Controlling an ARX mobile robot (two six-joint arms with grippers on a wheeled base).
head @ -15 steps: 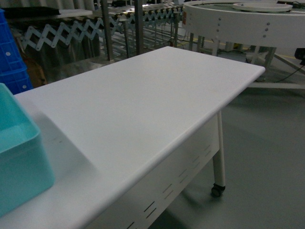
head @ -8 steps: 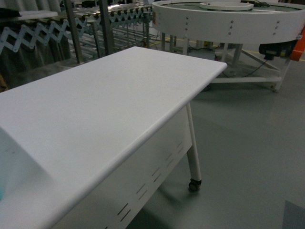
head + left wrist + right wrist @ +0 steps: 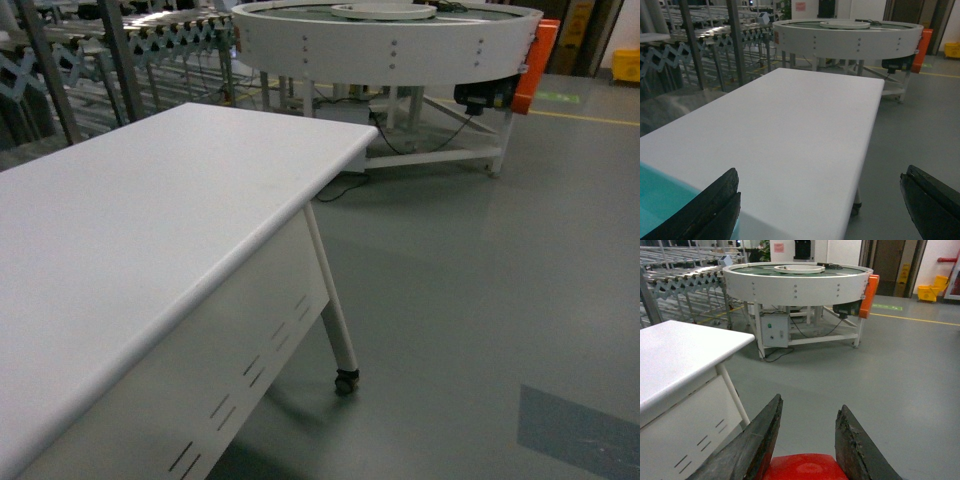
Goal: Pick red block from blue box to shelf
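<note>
Red block [image 3: 800,466]: out of blue box [image 3: 660,197], clamped in right gripper [image 3: 805,440] over floor. Left gripper [image 3: 820,205]: wide open, empty, above bench. Shelf placement remaining.

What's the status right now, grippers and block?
Right gripper shut on red block. Left gripper open, empty, above blue box. Open floor ahead.

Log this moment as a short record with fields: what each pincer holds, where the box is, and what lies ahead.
right pincer: shut on the red block
left pincer: open, holding nothing
blue box: on the white table, at the lower left corner of the left wrist view
ahead: round white conveyor, grey floor
shelf: cannot tell from these views
</note>
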